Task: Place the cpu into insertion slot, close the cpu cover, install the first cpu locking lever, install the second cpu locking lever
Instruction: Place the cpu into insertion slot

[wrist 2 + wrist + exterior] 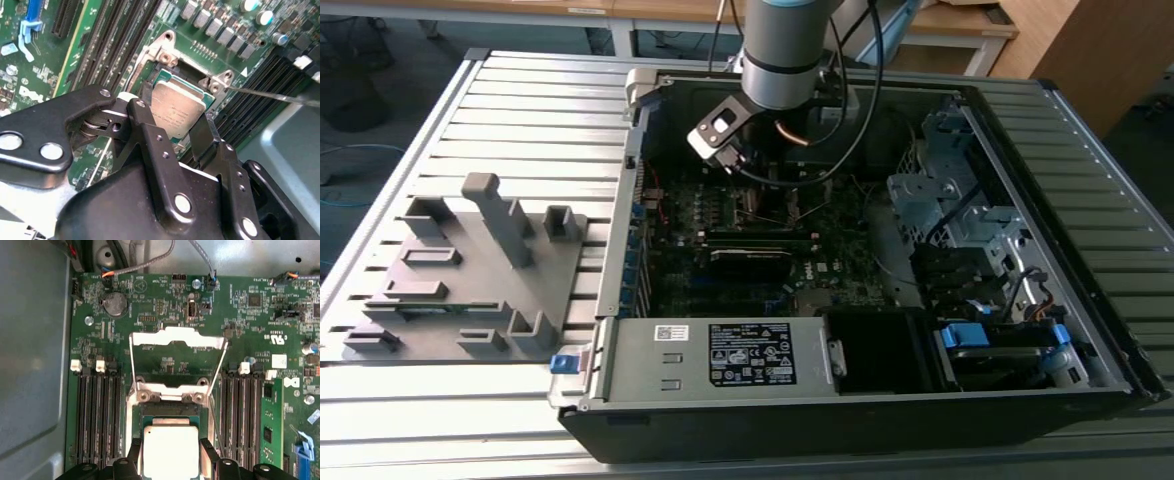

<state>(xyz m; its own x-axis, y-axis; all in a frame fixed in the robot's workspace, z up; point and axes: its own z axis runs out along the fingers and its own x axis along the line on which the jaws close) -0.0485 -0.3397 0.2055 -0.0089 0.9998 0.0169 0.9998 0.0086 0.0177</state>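
Observation:
The cpu point(170, 447), a flat square chip with a dull silver top, sits between my two black fingers point(134, 460) right over the insertion slot point(165, 410), whose dark recess shows past the chip's edge. My gripper point(180, 125) is shut on the cpu point(177, 107), one finger on each of two opposite sides. The cpu cover point(175, 337), a thin silver frame with a large window, stands swung open away from the slot on its hinge. A thin wire locking lever point(270, 94) sticks out raised beside the slot. In the exterior view my gripper point(767, 190) is down inside the open computer case.
Long black memory slots point(97, 415) flank the socket on both sides, and a green card point(270, 425) stands nearby. The case's metal walls point(634, 200), drive cages point(947, 200) and power supply point(720, 355) surround the board. A grey fixture point(467, 270) lies on the slatted table at the exterior view's left.

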